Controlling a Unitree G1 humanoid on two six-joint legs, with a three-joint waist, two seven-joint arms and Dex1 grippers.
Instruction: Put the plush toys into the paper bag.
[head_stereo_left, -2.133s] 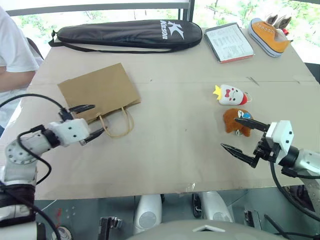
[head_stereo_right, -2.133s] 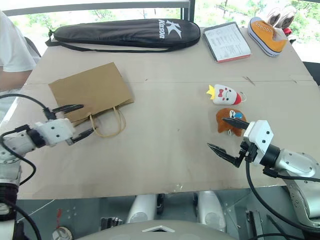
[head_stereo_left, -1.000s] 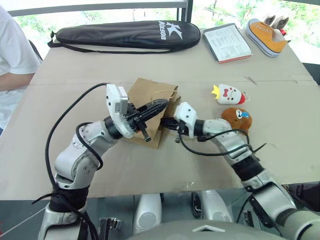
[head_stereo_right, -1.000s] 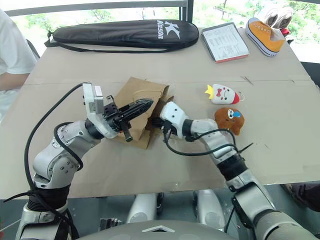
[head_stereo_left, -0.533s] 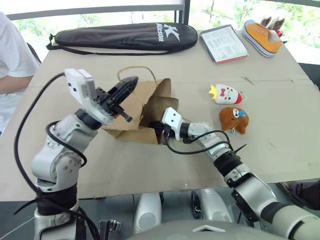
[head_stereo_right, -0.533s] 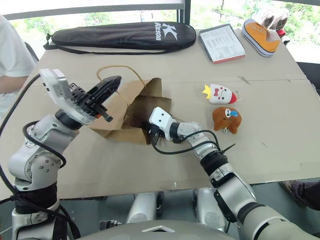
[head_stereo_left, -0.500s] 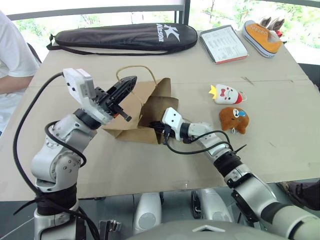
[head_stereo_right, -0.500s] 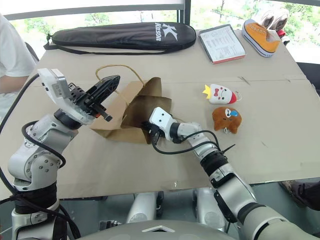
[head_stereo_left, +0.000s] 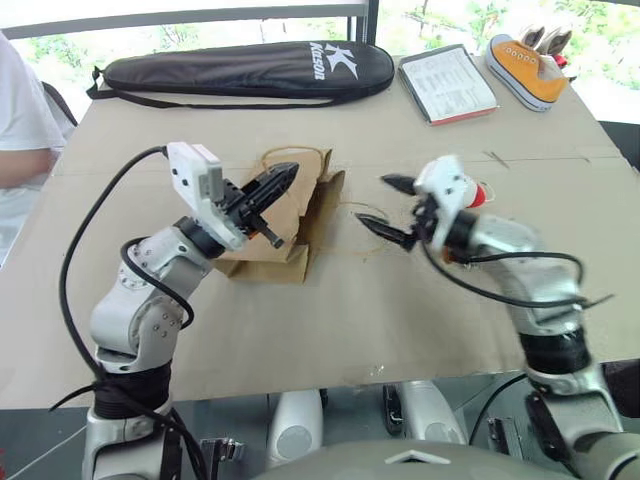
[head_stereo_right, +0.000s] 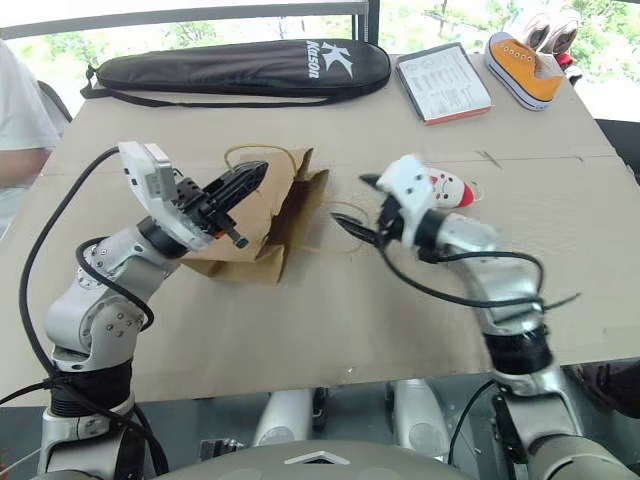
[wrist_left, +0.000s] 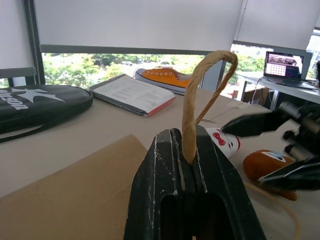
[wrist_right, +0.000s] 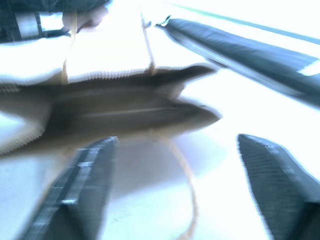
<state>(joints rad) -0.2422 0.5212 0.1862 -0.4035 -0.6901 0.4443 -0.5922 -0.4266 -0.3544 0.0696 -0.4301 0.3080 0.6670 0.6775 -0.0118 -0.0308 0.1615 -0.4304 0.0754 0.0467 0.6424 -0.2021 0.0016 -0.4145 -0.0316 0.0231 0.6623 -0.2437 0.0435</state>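
**Bag lifted by 1 handle, both toys on the table**

From where I stand, the left gripper (head_stereo_left: 283, 176) has its 2 black fingers pressed together on 1 twisted loop handle (wrist_left: 200, 95) of the paper bag (head_stereo_left: 285, 225). The handle arches up out of the closed fingertips, and the bag hangs off it half raised, its mouth gaping toward the robot's right while its lower part rests on the brown table (head_stereo_left: 330, 320). The bag's 2nd handle (head_stereo_left: 362, 228) lies loose on the tabletop, just beside the mouth.

The right gripper (head_stereo_left: 392, 207) hovers in front of that mouth with its fingers spread wide and nothing between them. It points toward the bag, 1 finger above the loose handle and 1 close to it; I cannot tell whether it touches.

The 2 plush toys sit on the table to the robot's right, outside the bag. The white plush toy (head_stereo_right: 448, 190) peeks out just behind the right wrist, and the brown plush toy (wrist_left: 267, 162) lies beside it, close to the right gripper.

Along the far edge of the table lie a long black racket case (head_stereo_left: 235, 68), a booklet (head_stereo_left: 447, 84) and an orange sneaker (head_stereo_left: 528, 68). A person in a white shirt (head_stereo_left: 22, 105) sits at the far-left corner.
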